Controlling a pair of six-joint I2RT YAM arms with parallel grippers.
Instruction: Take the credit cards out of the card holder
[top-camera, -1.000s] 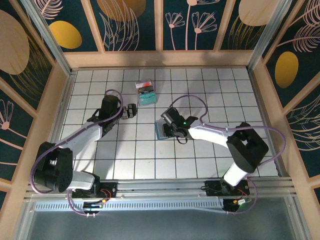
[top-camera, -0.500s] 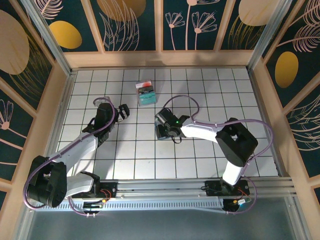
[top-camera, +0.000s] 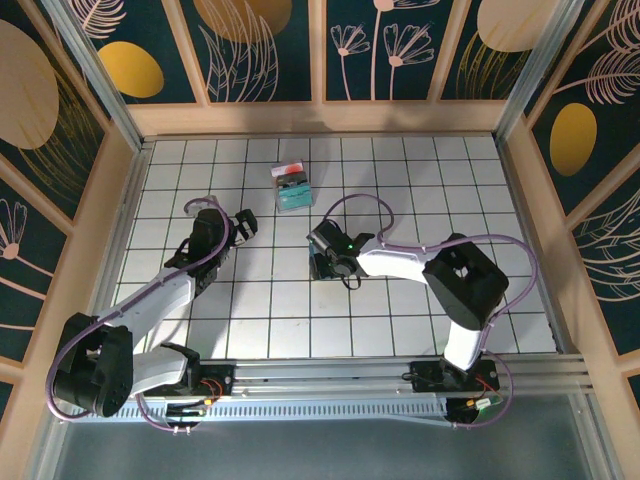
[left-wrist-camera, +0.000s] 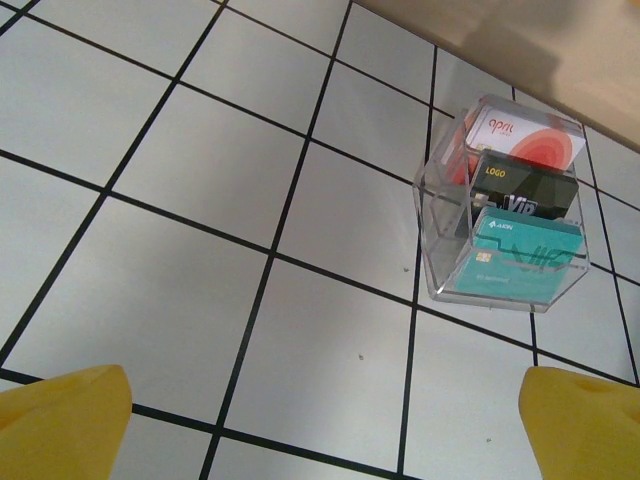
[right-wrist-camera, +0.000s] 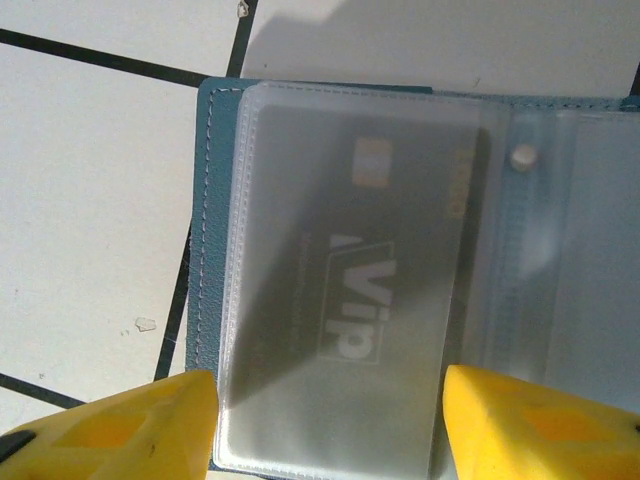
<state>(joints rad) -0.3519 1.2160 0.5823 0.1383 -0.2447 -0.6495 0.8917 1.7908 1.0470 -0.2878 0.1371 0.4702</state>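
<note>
Between spread right fingers (right-wrist-camera: 110, 425): VIP card (right-wrist-camera: 360, 300), long axis toward wrist; left fingers (left-wrist-camera: 60, 420) spread.

Under the card holder's (right-wrist-camera: 205, 200) clear sleeve, a dark card (right-wrist-camera: 370, 260) is showing "ViP" in pale letters. In the clear box (left-wrist-camera: 440, 240), a black card (left-wrist-camera: 520, 185) is showing "LOGO" and "VIP", a teal card (left-wrist-camera: 525, 255) is carrying a faint "VIP", and a white-and-red card (left-wrist-camera: 525, 140) is reading perhaps "opni".
</note>
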